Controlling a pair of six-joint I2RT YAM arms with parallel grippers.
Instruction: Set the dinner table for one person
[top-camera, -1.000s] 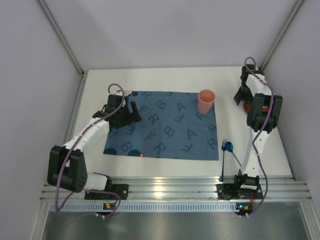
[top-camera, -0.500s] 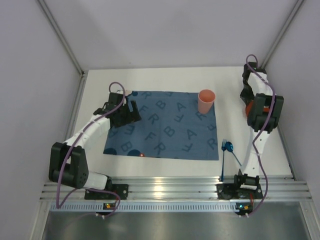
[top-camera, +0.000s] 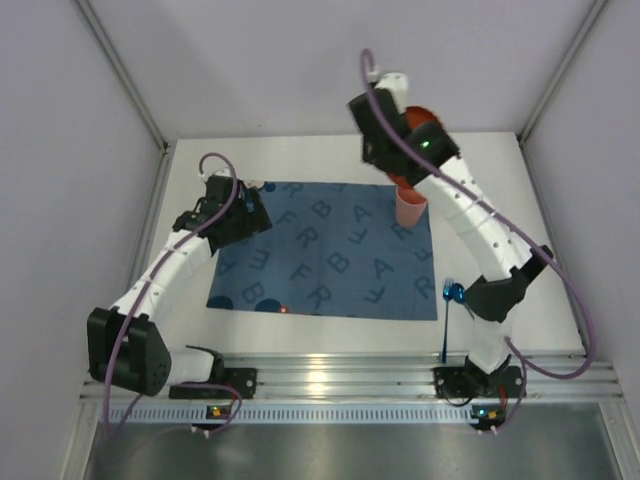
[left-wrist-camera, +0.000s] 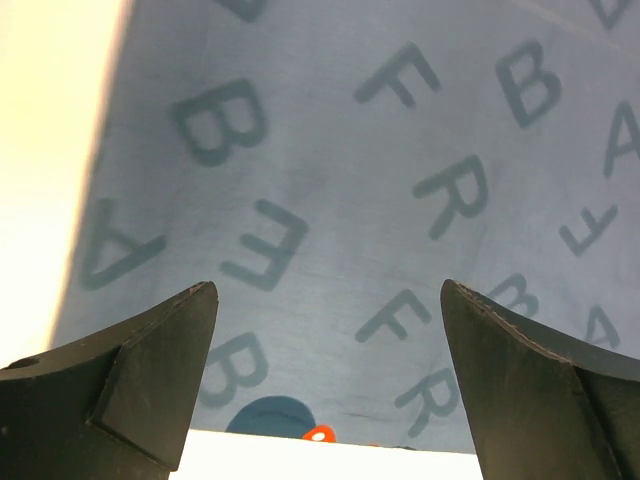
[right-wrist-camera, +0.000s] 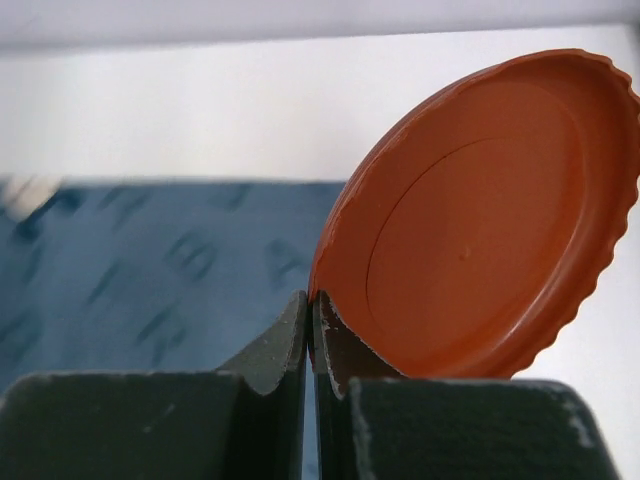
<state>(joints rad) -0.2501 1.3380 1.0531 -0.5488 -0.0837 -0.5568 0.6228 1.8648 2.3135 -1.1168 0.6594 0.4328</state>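
Note:
The white dinner table (top-camera: 300, 160) carries a blue letter-printed mat (top-camera: 330, 255). My right gripper (top-camera: 398, 135) is shut on the rim of an orange scalloped plate (top-camera: 425, 115). It holds the plate tilted in the air over the mat's far edge, just above a pink cup (top-camera: 411, 204). In the right wrist view the plate (right-wrist-camera: 480, 220) stands on edge in the shut gripper (right-wrist-camera: 312, 300). My left gripper (top-camera: 250, 215) is open and empty over the mat's left part. In the left wrist view it (left-wrist-camera: 328, 290) hovers above the mat (left-wrist-camera: 330, 150).
A blue fork and spoon (top-camera: 455, 295) lie on the table right of the mat's near corner. The ribbed silver rail (top-camera: 330, 375) runs along the near edge. Grey walls enclose the table on three sides. A small blue disc (left-wrist-camera: 270, 415) and an orange spot (left-wrist-camera: 318, 433) show at the mat's edge.
My right arm has swung from the far right edge to the far middle, lifting the orange plate above the cup. My left gripper has shifted slightly left and farther back.

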